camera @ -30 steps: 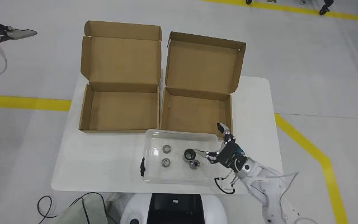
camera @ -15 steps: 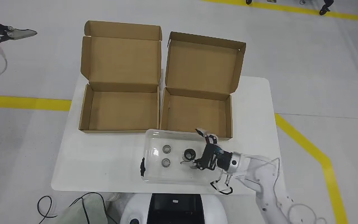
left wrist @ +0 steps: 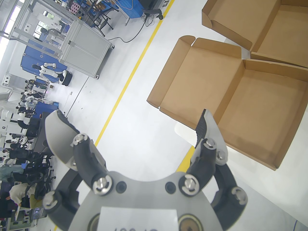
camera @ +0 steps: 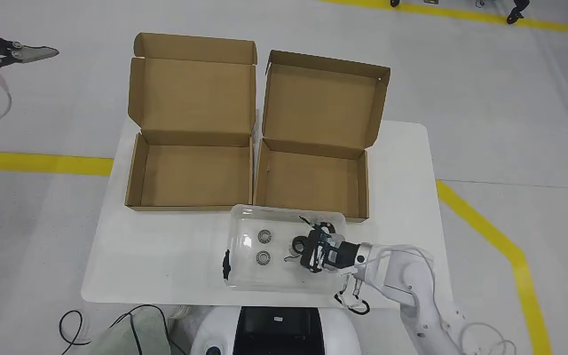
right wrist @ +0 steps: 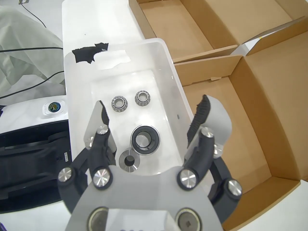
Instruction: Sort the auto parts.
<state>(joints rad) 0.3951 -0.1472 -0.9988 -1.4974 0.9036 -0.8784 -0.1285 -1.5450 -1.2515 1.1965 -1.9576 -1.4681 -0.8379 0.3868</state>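
Observation:
A clear plastic bin at the table's front holds the parts. Two small tapered roller bearings lie side by side toward its left end. A black-rimmed ring bearing and a steel sleeve lie nearer its middle. My right gripper hangs open just above those two larger parts, holding nothing. My left gripper is open and empty, raised off to the left side of the table, with the floor beneath it.
Two open cardboard boxes stand side by side behind the bin, lids folded back; both look empty. Black tape marks the bin's left end. Bare white table lies to the right.
My right gripper has swung left from the bin's right edge to a spot over the ring bearing and sleeve. The parts have stayed where they were.

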